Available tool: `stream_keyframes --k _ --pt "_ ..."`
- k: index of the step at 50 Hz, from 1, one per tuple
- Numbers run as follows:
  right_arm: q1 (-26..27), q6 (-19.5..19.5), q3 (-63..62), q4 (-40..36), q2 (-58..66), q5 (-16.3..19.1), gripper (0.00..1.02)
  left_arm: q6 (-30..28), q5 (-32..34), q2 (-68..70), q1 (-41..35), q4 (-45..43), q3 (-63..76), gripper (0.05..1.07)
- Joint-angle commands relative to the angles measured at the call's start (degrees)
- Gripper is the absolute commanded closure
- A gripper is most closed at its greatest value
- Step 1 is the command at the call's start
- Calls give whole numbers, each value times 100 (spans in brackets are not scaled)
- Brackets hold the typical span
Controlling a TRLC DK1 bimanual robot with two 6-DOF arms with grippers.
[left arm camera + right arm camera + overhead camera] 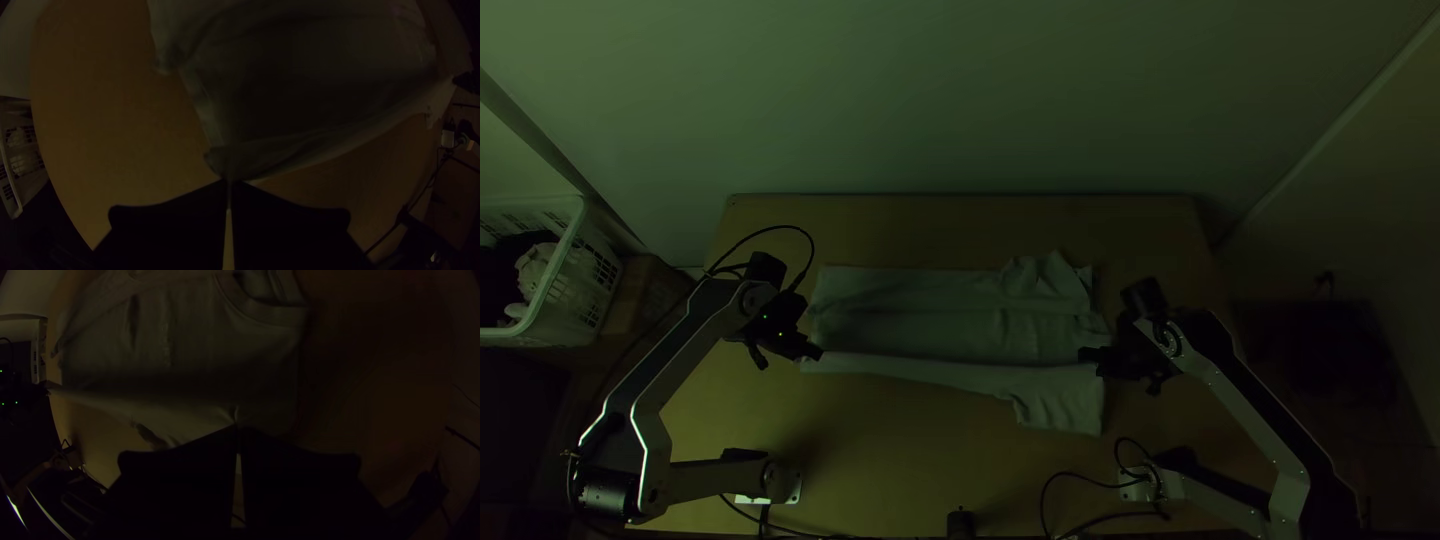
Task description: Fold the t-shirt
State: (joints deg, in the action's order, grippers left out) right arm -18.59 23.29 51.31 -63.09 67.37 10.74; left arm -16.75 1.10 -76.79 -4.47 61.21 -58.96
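Observation:
The pale t-shirt (pixel 940 330) lies across the middle of the table, its upper long side folded inward and its lower side raised in a strip between the grippers. At its lower left corner my left gripper (pixel 817 353) is shut on the cloth; in the left wrist view that gripper (pixel 229 183) pinches the corner of the shirt (pixel 310 90). My right gripper (pixel 1086 356) is shut on the shirt's right part. The right wrist view has the gripper (pixel 238 429) pinching fabric of the shirt (pixel 190 345) near the neckline. A sleeve hangs toward the table's near edge.
A white basket (pixel 555 300) with cloth in it stands beyond the table's left side. Bare wood of the table (pixel 910 450) lies in front of the shirt. Black cables (pixel 1080 478) run near the right arm's base, and a small dark object (pixel 960 522) sits at the near edge.

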Motion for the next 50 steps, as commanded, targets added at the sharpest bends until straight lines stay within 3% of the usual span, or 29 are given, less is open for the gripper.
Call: stream_keyframes --k 1,50 --pt "180 -114 274 42 188 -107 99 93 57 33 34 -57 -186 104" --pt "778 -430 1935 895 2236 -231 99 102 48 -1602 113 -408 -1979 104"
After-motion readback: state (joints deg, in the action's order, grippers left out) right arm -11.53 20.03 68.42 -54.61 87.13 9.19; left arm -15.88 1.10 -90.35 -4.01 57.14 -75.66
